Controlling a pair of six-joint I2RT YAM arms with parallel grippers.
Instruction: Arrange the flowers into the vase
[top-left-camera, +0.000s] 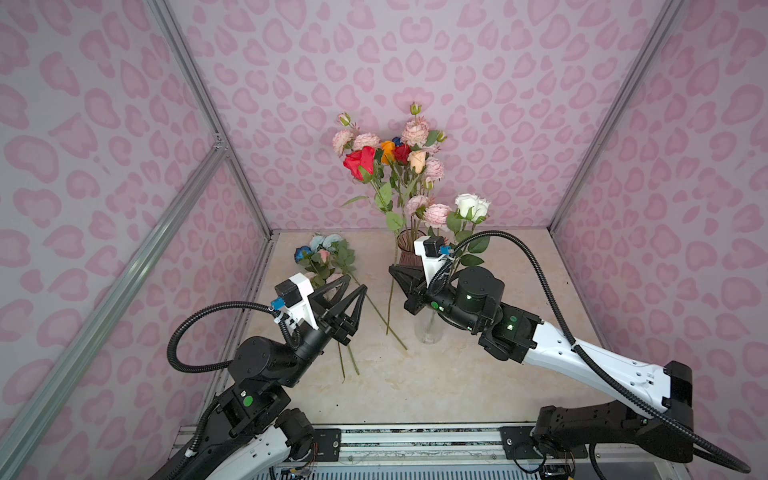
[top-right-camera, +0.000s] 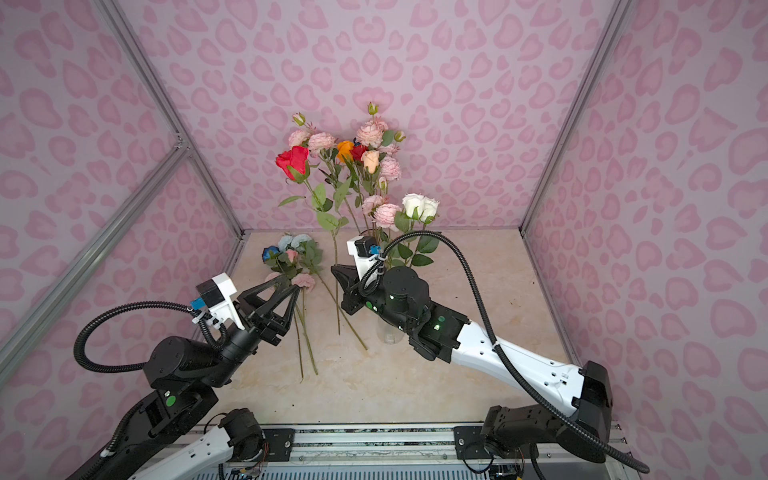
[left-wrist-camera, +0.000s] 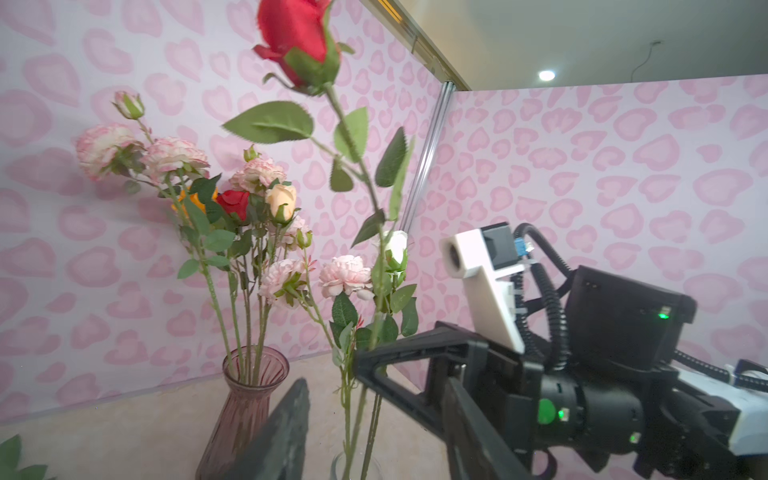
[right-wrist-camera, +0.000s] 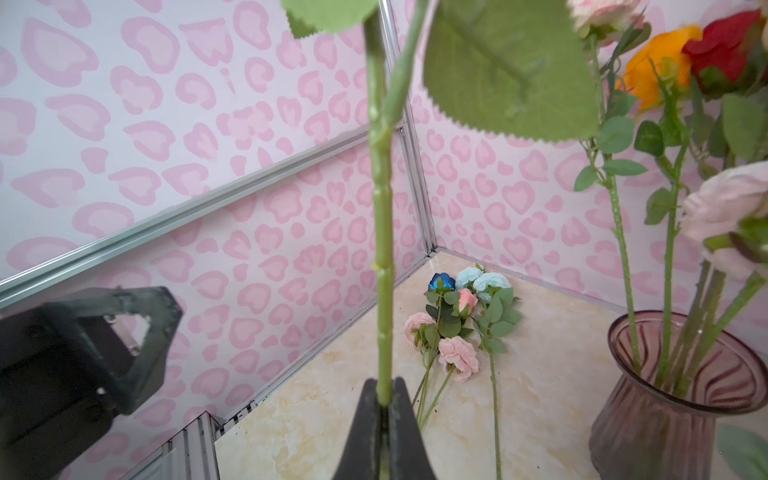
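task part done: most flowers (top-left-camera: 411, 132) stand in the pink vase (right-wrist-camera: 665, 415) at far centre, a few in the clear vase (top-left-camera: 430, 333) nearer; right pincer (right-wrist-camera: 384, 392) clenched on the upright red rose (top-left-camera: 360, 163) stem, left pincer (top-left-camera: 357, 282) released; loose stems (top-left-camera: 324, 253) lie far left on the surface (top-left-camera: 415, 386)

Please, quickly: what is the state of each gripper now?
Left gripper: open, holding nothing.
Right gripper: closed on the stem of the red rose.
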